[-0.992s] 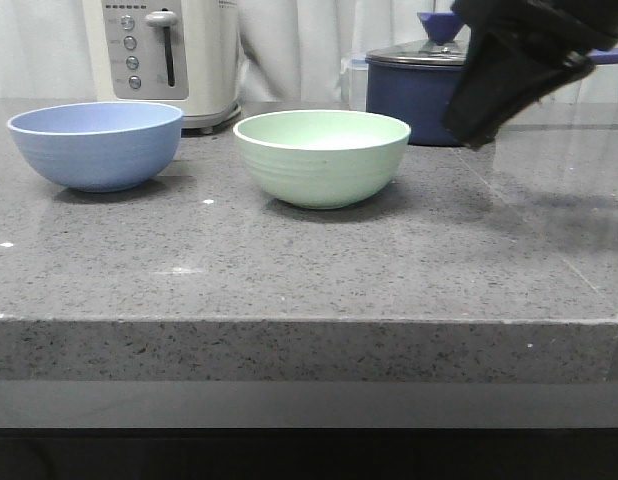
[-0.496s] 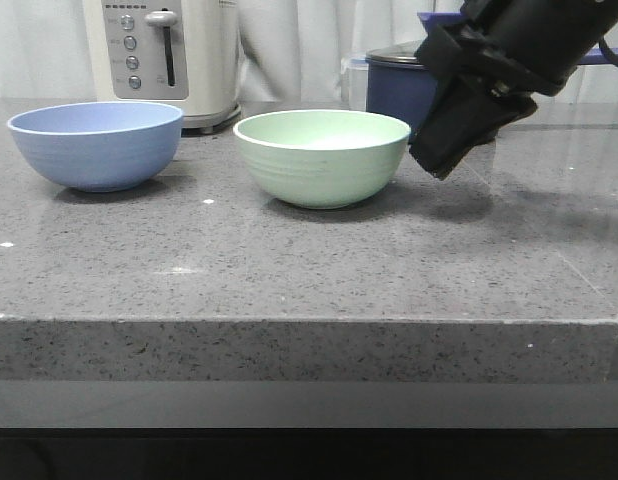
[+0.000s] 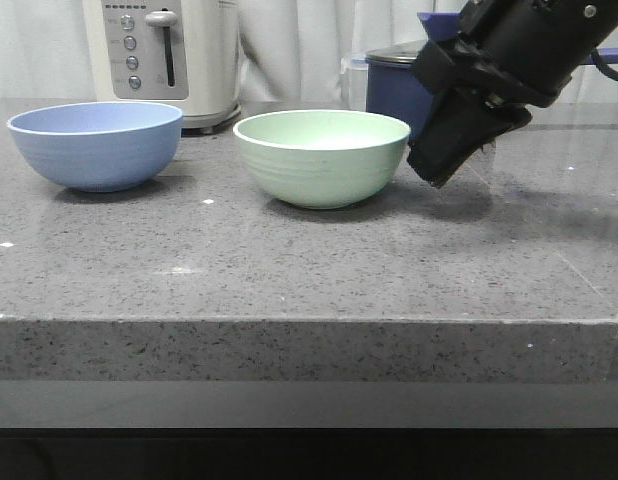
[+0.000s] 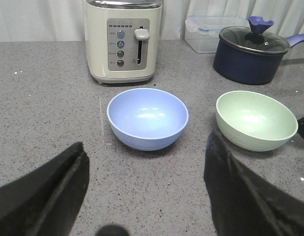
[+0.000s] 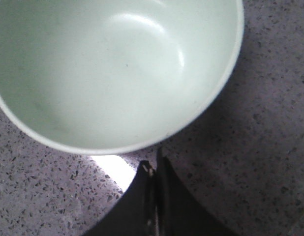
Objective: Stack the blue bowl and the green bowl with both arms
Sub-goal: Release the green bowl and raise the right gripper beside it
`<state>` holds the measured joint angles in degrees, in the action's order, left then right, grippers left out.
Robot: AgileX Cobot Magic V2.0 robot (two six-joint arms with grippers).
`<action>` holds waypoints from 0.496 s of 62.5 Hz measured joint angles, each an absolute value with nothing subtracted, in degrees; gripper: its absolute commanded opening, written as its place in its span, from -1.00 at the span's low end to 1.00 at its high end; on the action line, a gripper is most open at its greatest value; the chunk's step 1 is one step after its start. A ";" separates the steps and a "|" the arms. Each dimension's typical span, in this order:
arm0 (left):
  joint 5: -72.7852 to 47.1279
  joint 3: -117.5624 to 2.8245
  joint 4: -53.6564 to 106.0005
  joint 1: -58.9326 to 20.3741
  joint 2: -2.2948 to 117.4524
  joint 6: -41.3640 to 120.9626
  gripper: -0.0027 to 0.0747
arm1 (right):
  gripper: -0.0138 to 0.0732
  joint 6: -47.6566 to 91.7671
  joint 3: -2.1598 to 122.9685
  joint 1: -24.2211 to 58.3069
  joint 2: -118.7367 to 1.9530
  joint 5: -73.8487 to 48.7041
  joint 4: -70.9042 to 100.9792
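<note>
In the middle of the grey stone counter [image 3: 289, 270] sits the green bowl [image 3: 322, 157], upright and empty, with the blue bowl [image 3: 95, 144] to its left, also upright and empty, a clear gap between the two. Neither bowl is held or lifted, so the stacking is not yet begun. The right gripper [image 3: 436, 172] hangs just beside the green bowl's right side, tilted down toward the counter; in the right wrist view its fingers [image 5: 153, 196] are pressed together with no gap and nothing between them, their tips just outside the bowl's rim. That placement suggests it is lining up on the rim, and it would need to part its fingers before it could take the wall. The left gripper [image 4: 144, 196] is back on the near side, seen only in its own wrist view, its two fingers spread wide apart and facing the blue bowl, probably ready to straddle it. Along the far edge stand a cream toaster [image 3: 163, 58], a dark blue lidded saucepan [image 3: 404, 85] behind the right gripper, and a clear plastic box [image 4: 211, 33].
</note>
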<state>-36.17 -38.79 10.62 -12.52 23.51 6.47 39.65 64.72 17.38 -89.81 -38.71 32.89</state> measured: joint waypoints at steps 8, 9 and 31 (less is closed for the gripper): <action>-36.17 -38.93 10.62 -12.52 24.06 6.47 0.34 | -0.83 39.65 64.72 17.38 -89.81 -38.71 32.89; -36.17 -39.04 10.62 -12.52 24.29 6.47 0.34 | -0.83 39.65 64.72 17.38 -89.81 -38.71 32.89; -37.70 -46.29 10.62 -12.52 39.64 6.56 0.34 | -0.83 39.65 64.72 17.38 -89.81 -38.71 32.89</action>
